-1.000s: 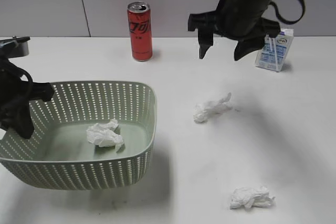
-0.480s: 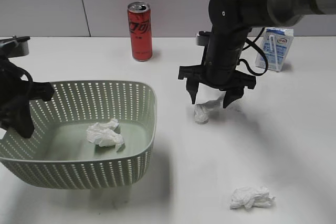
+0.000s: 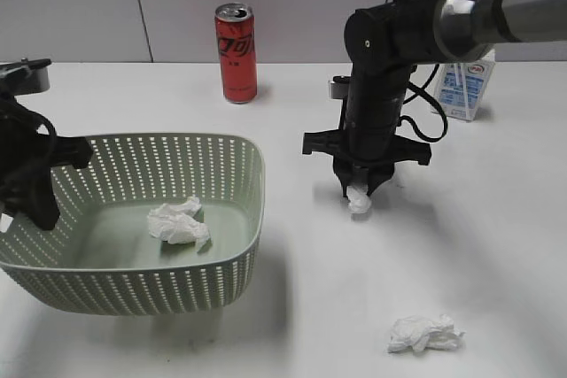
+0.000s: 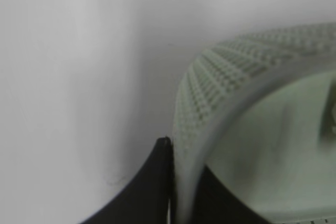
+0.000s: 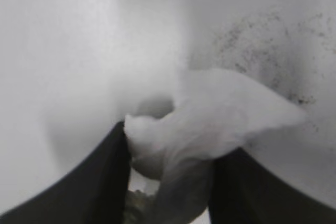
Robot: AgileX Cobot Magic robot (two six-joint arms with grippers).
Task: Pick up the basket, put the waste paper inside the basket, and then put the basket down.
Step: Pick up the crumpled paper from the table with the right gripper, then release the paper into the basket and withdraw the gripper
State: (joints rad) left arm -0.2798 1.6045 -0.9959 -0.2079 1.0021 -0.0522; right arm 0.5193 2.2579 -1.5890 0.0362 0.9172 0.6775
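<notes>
The pale green basket (image 3: pixel 226 210) hangs tilted at the left, its left end raised. My left gripper (image 3: pixel 40 196) is shut on its left rim; the left wrist view shows the rim (image 4: pixel 220 82) pinched between the jaws (image 4: pixel 184 182). One waste paper wad (image 3: pixel 180 224) lies inside the basket. My right gripper (image 3: pixel 361 185) points down at mid table, shut on a second wad (image 3: pixel 359 200), which fills the jaws in the right wrist view (image 5: pixel 210 119). A third wad (image 3: pixel 425 334) lies on the table at the front right.
A red can (image 3: pixel 236 52) stands at the back centre. A blue-and-white milk carton (image 3: pixel 463 86) stands at the back right, partly behind my right arm. The white table (image 3: pixel 496 236) runs back to a grey wall.
My right gripper came down from above the table onto the middle wad and closed on it, bunching the paper between the jaws. The left gripper and basket have hardly moved.
</notes>
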